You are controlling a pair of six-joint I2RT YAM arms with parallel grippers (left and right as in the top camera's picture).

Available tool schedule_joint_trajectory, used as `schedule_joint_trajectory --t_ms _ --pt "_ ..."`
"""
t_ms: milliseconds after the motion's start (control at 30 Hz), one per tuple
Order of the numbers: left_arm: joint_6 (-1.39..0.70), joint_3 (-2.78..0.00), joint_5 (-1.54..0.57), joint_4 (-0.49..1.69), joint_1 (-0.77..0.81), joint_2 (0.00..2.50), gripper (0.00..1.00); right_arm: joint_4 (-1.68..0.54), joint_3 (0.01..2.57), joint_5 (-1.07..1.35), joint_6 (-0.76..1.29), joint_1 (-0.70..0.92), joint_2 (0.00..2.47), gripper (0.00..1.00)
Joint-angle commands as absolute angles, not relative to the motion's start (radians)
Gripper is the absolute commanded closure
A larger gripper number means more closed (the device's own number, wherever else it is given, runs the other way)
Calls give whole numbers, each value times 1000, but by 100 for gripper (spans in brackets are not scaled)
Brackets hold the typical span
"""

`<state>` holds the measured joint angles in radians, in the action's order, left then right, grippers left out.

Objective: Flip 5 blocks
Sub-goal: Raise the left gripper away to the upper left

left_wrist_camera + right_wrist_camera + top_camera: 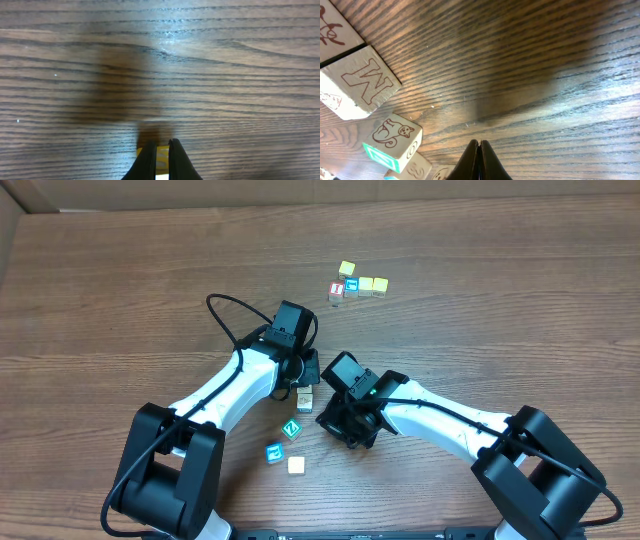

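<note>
Blocks (291, 429) — loose cluster at mid-counter (120, 270), between the two arms.

We log the pale yellow block (156, 156) directly beneath the tips of the left pincer (161, 150). Its jaws stand closed to a sliver and clasp nothing, and we cannot tell whether the tips press on the cube. The other cubes lie just nearer the robot's base. Right pincer (479, 150) — closed, empty, low over bare wood just right of the cluster. A cube offers no long axis, so we judge the left arm the nearer for the coming flip.
</note>
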<state>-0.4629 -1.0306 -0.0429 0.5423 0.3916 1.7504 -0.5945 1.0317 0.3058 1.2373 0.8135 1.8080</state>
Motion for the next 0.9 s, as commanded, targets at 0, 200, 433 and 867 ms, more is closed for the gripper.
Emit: schedule_joint_trajectory --t_ms 0,200,433,867 --pt "-437 -1028 -35 534 389 1762 96 -589 1047 284 1261 820 1808 96" --pt "-438 -1168 -23 635 302 1761 96 -610 1087 263 1102 802 1807 96" --pt "-438 -1417 -35 863 179 1761 96 -802 1252 262 809 765 1808 90" --pt "-436 -1512 -98 1121 -89 1768 95 -917 1432 72 750 870 1811 54"
